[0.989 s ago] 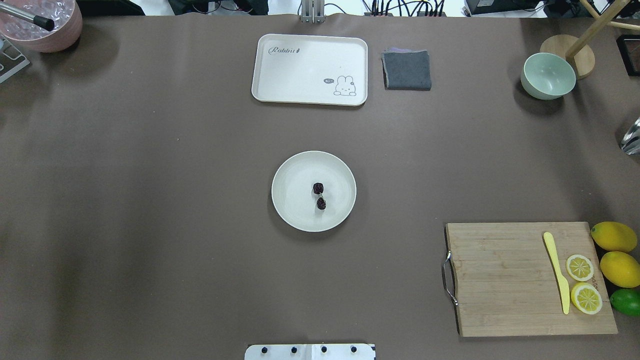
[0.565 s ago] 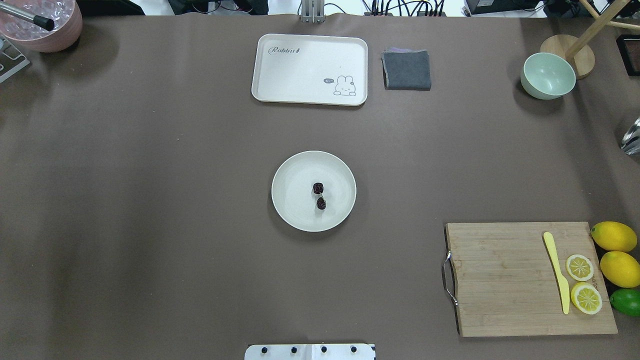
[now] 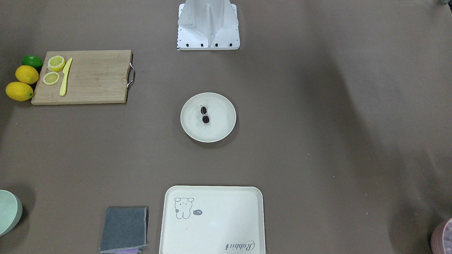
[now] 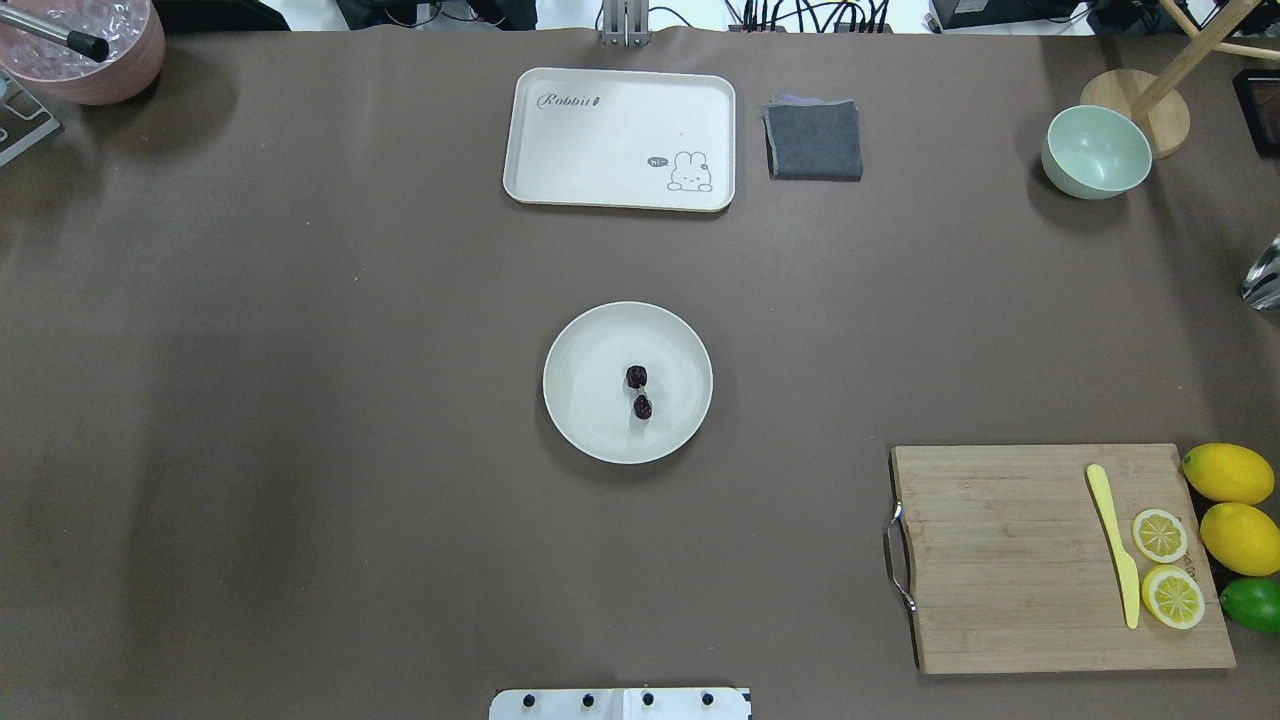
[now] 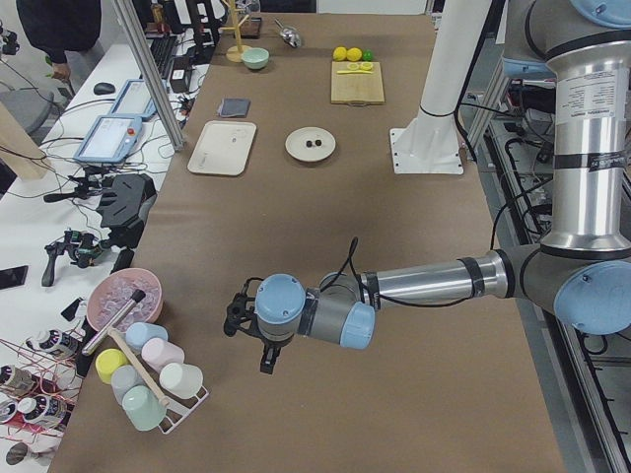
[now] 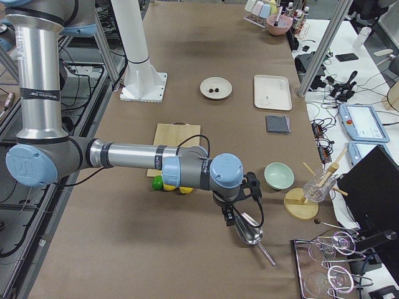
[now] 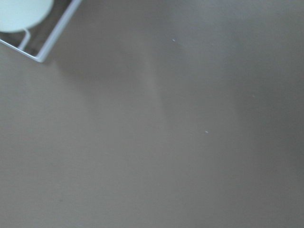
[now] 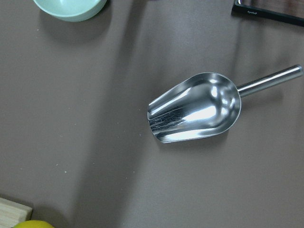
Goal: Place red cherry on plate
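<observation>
The red cherry (image 4: 637,377), a pair of tiny dark fruits, lies near the middle of the round cream plate (image 4: 590,350), also seen in the front-facing view as cherry (image 3: 203,110) on plate (image 3: 220,127). No gripper is near it. My left gripper (image 5: 268,360) hangs over bare table far to the left, by the cup rack (image 5: 148,389). My right gripper (image 6: 229,217) hangs over a metal scoop (image 8: 194,108) far to the right. Both grippers show only in the side views, so I cannot tell whether they are open or shut.
A rabbit tray (image 4: 620,138), grey cloth (image 4: 814,140) and mint bowl (image 4: 1095,152) sit along the far side. A cutting board (image 4: 1000,560) with a yellow knife (image 4: 1113,540), lemon slices and whole lemons (image 4: 1227,473) lies at the right.
Cherry and plate have not moved. A grey piece at the overhead view's left edge has not moved either.
</observation>
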`<action>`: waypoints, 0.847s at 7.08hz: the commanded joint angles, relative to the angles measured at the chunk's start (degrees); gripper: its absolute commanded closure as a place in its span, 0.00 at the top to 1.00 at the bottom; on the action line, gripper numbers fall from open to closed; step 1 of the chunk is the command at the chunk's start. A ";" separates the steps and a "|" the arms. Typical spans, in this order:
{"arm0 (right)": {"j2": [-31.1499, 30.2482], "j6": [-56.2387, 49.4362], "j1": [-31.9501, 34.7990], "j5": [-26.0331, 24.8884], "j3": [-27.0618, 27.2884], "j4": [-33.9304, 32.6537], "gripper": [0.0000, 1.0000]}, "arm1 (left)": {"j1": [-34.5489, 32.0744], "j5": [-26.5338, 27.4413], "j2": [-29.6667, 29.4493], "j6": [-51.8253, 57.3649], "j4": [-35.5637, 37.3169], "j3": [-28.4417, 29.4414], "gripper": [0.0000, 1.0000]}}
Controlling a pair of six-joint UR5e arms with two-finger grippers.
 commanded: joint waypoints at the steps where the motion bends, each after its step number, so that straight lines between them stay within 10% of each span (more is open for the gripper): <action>1: 0.33 0.07 0.44 -1.03 0.47 0.00 0.99 | -1.99 1.66 -1.75 0.85 6.89 -1.57 0.98; 6: -0.20 0.08 5.02 -2.43 4.60 -0.26 0.99 | -5.68 1.58 -2.97 3.39 6.90 -0.53 0.98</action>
